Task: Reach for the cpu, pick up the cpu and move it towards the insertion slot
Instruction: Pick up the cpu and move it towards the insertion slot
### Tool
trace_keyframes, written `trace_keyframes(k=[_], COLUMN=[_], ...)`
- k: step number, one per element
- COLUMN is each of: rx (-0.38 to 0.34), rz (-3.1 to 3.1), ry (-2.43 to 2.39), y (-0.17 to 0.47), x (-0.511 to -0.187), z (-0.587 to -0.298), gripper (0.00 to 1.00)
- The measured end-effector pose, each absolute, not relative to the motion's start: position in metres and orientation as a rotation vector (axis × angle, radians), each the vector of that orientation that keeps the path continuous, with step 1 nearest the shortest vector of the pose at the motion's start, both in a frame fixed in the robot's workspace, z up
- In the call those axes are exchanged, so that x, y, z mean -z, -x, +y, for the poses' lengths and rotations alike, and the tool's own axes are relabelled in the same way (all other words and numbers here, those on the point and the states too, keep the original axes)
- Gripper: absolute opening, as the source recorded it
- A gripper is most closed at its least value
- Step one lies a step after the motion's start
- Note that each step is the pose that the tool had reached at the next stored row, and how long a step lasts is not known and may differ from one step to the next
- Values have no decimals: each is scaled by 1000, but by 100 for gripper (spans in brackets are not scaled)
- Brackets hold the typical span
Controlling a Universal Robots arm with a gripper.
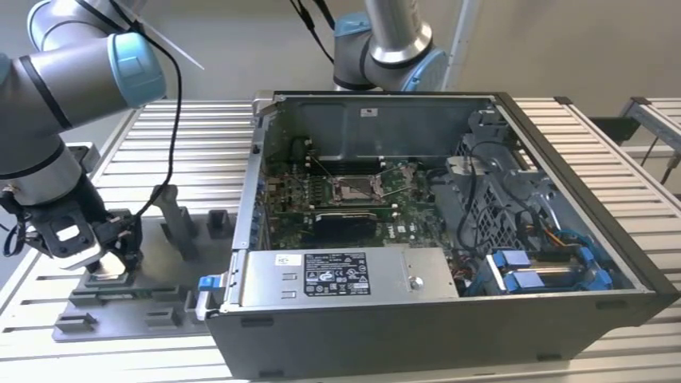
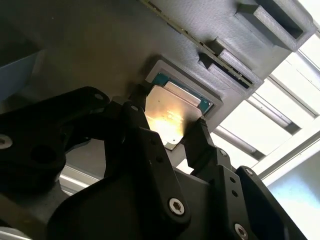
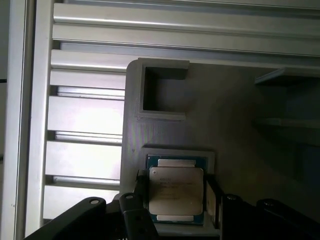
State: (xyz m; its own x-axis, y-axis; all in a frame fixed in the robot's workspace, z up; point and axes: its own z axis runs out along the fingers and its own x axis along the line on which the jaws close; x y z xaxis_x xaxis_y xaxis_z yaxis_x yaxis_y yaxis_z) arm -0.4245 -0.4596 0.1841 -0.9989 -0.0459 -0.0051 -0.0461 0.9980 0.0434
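End effector [image 3: 176,180] is down at the grey fixture [image 3: 240,125], straddling the cpu [image 2: 175,107] in both wrist views; whether it is clamped or released I cannot tell. The cpu lies flat in its shallow square recess, silvery top up, not raised. By my reading the reach is finished and the pick-up is in hand. A lift from here would call for a firm hold on two opposite edges and a straight, level rise clear of the recess walls. The insertion slot [image 1: 352,189] sits well apart, inside the computer case [image 1: 575,159] on the slatted surface [image 1: 191,136].
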Motion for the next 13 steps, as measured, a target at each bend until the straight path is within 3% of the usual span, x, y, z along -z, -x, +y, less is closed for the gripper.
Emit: trace_keyframes(k=[13], rx=[-68], rz=[3136], ry=[72], y=[424], x=[-190], z=[-460], gripper=[0])
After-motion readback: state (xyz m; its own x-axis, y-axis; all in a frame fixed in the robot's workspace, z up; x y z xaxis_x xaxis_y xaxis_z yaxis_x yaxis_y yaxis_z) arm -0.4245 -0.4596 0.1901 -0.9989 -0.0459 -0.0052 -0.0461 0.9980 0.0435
